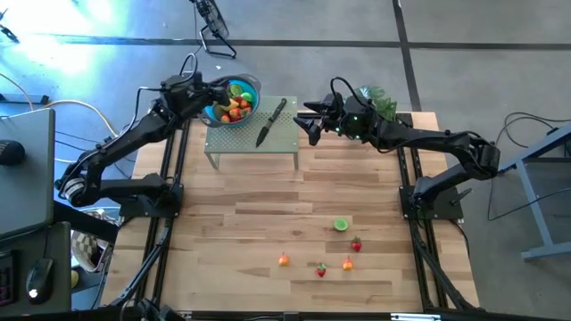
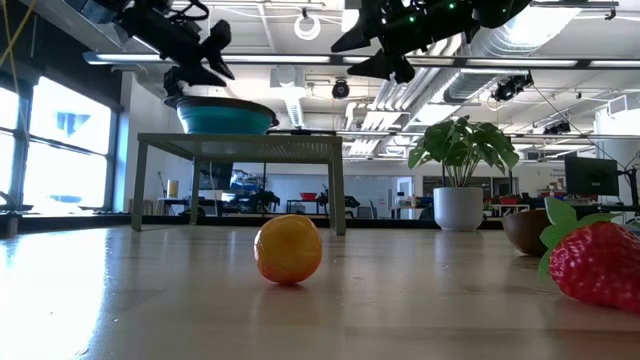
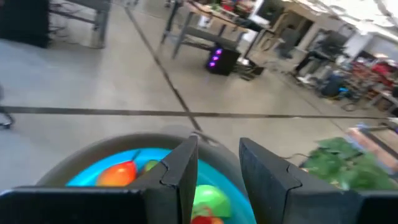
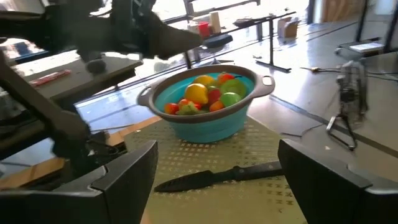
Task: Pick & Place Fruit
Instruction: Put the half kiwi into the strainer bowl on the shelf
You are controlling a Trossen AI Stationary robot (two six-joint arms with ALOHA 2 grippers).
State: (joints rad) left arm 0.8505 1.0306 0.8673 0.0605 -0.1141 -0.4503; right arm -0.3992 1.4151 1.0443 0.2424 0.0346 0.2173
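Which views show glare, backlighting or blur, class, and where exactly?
High view: bright bluish glare washes out the floor at the upper left. Low view: the windows at the left backlight the scene, leaving both arms as dark shapes, and the strawberry at the right edge is soft. Left wrist view: the whole picture is blurred, the room behind most of all.

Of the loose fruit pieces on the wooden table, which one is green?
The green piece, farthest toward the raised stand; the other four loose pieces are red or orange.
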